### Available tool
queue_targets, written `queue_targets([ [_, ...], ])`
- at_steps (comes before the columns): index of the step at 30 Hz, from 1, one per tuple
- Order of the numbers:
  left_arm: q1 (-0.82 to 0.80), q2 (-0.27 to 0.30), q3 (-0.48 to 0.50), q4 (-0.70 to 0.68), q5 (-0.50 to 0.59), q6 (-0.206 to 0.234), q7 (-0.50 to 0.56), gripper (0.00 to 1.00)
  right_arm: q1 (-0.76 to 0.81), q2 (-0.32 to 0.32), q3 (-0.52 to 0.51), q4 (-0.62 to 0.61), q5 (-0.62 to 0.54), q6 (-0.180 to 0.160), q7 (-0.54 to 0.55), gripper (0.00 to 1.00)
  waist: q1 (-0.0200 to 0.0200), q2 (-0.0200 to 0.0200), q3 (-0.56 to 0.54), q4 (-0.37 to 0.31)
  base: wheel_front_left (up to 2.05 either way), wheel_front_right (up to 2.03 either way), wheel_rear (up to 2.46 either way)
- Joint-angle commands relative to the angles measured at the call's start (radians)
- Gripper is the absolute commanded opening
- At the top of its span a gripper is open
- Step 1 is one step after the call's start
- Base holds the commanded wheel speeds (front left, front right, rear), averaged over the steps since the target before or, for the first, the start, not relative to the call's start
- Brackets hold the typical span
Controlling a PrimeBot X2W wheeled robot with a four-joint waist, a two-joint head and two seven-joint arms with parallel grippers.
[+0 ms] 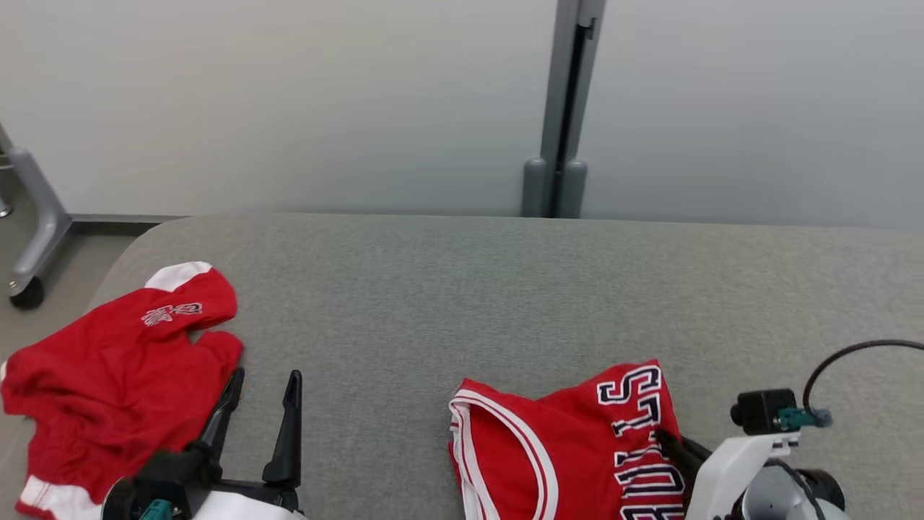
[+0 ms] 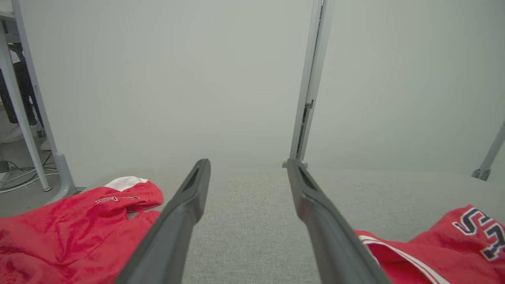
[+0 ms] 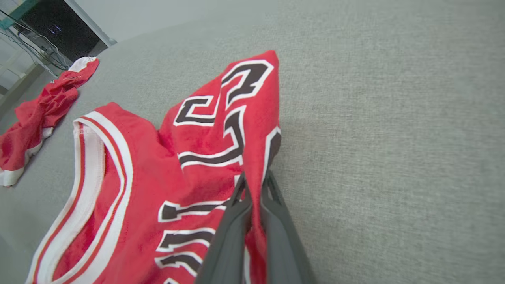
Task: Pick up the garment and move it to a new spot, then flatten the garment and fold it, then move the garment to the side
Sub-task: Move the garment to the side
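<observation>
The garment (image 1: 563,448) is a red jersey with white trim and dark lettering, lying bunched at the near right of the grey padded table (image 1: 462,289). My right gripper (image 1: 660,437) is shut on a fold at its right edge. In the right wrist view the fingers (image 3: 236,213) pinch red cloth between them, with the gripper (image 3: 254,179) low over the jersey (image 3: 158,189). My left gripper (image 1: 265,379) stands open at the near left, holding nothing. In the left wrist view this gripper (image 2: 248,163) points over bare table, with the jersey (image 2: 446,252) at lower right.
A second red garment with white trim (image 1: 108,375) lies crumpled at the table's left edge, just left of my left gripper; it also shows as a red heap (image 2: 67,232) (image 3: 43,106). A grey post (image 1: 567,108) stands behind the table, and a wheeled frame leg (image 1: 36,224) on the floor at far left.
</observation>
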Motion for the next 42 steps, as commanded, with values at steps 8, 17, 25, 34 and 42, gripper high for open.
queue_targets([
  [8, -0.045, -0.012, -0.051, -0.023, -0.042, -0.012, -0.003, 1.0, -0.135, -0.088, 0.109, -0.074, -0.002, 0.0, 0.029, 0.0, 0.0, -0.0001, 0.04, -0.207, 0.0, 0.0, 0.0],
  [17, -0.092, -0.011, -0.101, -0.03, -0.037, -0.018, -0.003, 1.0, -0.289, -0.143, 0.185, -0.092, 0.02, 0.0, 0.022, 0.0, 0.0, -0.0001, 0.101, -0.385, 0.0, 0.0, 0.0],
  [25, -0.142, 0.009, -0.126, -0.046, -0.031, -0.019, -0.003, 1.0, -0.393, -0.169, 0.19, -0.066, 0.029, 0.0, -0.021, 0.0, 0.0, -0.0001, 0.184, -0.476, 0.0, 0.0, 0.0],
  [34, -0.227, 0.07, -0.165, -0.084, -0.021, -0.022, 0.014, 1.0, -0.578, -0.225, 0.151, 0.072, 0.015, 0.0, -0.084, 0.0, 0.0, -0.0001, 0.333, -0.472, 0.0, 0.0, 0.0],
  [42, -0.272, 0.121, -0.176, -0.121, -0.025, -0.022, 0.041, 1.0, -0.716, -0.277, 0.042, 0.294, -0.045, 0.0, -0.12, 0.0, 0.0, -0.0001, 0.431, -0.432, 0.0, 0.0, 0.0],
])
